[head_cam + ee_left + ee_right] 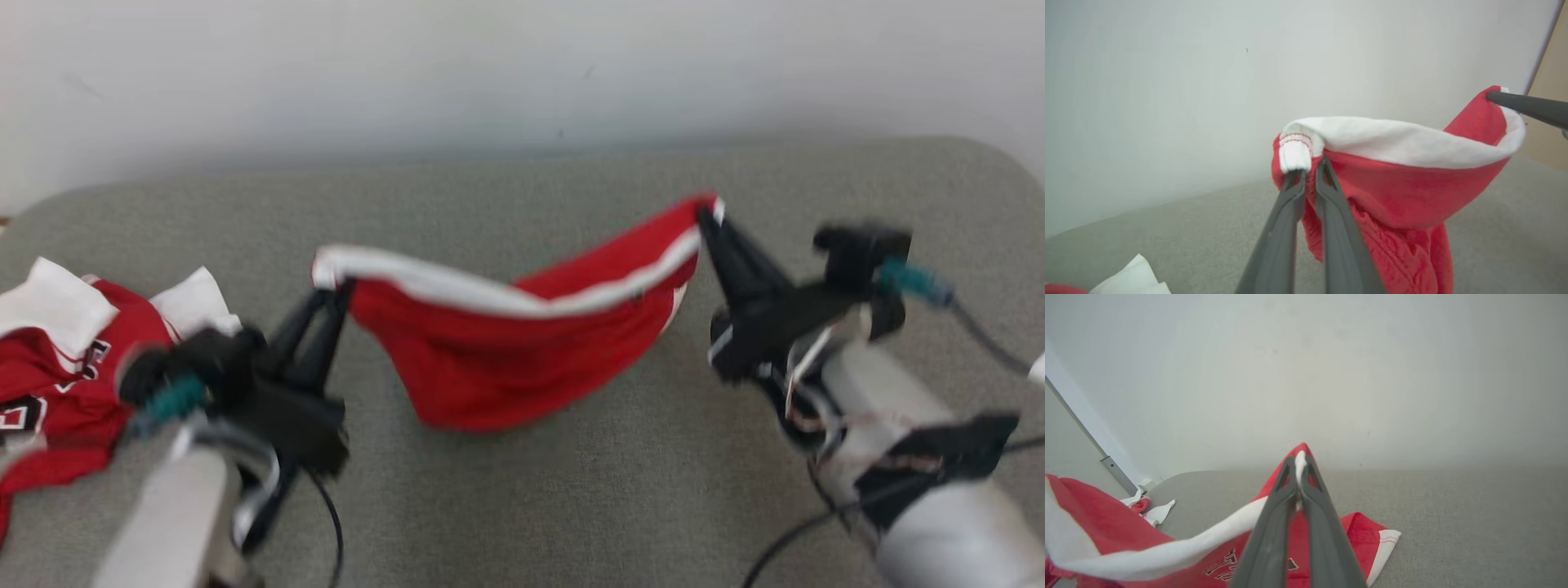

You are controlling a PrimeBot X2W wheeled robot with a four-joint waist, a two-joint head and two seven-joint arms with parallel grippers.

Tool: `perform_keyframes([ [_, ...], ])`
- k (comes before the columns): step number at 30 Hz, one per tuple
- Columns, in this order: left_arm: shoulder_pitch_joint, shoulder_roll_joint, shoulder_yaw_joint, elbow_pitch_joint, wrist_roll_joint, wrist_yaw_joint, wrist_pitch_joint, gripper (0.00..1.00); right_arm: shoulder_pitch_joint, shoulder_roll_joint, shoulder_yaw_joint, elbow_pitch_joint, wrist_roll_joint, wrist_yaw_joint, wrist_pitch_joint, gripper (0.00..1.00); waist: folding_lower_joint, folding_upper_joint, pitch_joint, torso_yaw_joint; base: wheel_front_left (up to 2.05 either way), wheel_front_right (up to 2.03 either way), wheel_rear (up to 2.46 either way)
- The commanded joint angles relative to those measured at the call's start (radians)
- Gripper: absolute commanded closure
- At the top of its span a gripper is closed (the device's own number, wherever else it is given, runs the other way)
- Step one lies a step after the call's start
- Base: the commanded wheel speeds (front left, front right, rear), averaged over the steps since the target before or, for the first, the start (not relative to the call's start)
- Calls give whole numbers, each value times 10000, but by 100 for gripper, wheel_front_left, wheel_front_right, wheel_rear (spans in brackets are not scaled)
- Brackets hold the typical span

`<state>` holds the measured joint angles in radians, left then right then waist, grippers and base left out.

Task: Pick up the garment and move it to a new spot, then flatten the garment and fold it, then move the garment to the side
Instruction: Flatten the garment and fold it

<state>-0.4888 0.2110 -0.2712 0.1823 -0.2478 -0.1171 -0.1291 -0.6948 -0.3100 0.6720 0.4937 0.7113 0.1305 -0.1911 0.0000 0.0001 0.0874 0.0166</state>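
A red garment [498,359] with a white band along its top edge hangs stretched between my two grippers above the grey cushion [571,490]. My left gripper [341,287] is shut on its left corner, and the left wrist view shows the white cuff [1295,155] pinched at the left gripper [1310,169]. Over at the other end my right gripper [707,214] is shut on the right corner; the right wrist view shows the right gripper [1299,463] clamping the white edge. The garment [1126,539] sags in the middle, its lower part near the cushion.
A second red and white garment [57,359] with lettering lies crumpled at the left edge of the cushion. A pale wall [522,73] rises behind the cushion. Cables trail from both wrists.
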Motion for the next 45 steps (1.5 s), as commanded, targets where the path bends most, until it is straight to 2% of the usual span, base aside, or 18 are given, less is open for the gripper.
perform_keyframes([
  [1,-447,95,2,94,-70,-38,143,100,-427,-7,-27,19,108,5,67,100,0,-1,716,-304,0,0,0],
  [7,-3517,750,-288,1035,-371,-105,698,100,-3189,249,-93,931,629,5,473,100,0,-1,1855,-566,0,0,0],
  [12,-6053,832,-1042,2025,-928,-116,907,100,-5740,429,-192,2247,1002,5,761,100,0,-1,2708,-529,0,0,0],
  [22,-10165,488,-2158,4427,-1724,-115,515,100,-9400,796,-394,4562,1115,5,409,100,0,-1,3426,-325,0,0,0],
  [27,-11672,42,-2512,5480,-1883,-115,-187,100,-10629,597,-25,5263,699,5,-25,100,0,-1,3507,-237,0,0,0],
  [31,-12189,-236,-2491,6013,-2118,-116,-692,100,-10972,445,138,5391,680,5,-232,100,0,-1,3624,-160,0,0,0],
  [36,-12362,-261,-2540,6340,-2154,-116,-977,100,-11112,326,298,5019,820,5,-474,100,0,-1,3946,-203,0,0,0],
  [41,-11443,-99,-2699,6188,-2395,-116,-1201,100,-10260,41,859,4223,1133,5,-638,100,0,-1,4222,-303,0,0,0],
  [45,-10033,247,-2780,5624,-2616,-117,-1310,100,-9031,-228,1256,3360,1538,5,-740,100,0,-1,3898,-443,0,0,0],
])
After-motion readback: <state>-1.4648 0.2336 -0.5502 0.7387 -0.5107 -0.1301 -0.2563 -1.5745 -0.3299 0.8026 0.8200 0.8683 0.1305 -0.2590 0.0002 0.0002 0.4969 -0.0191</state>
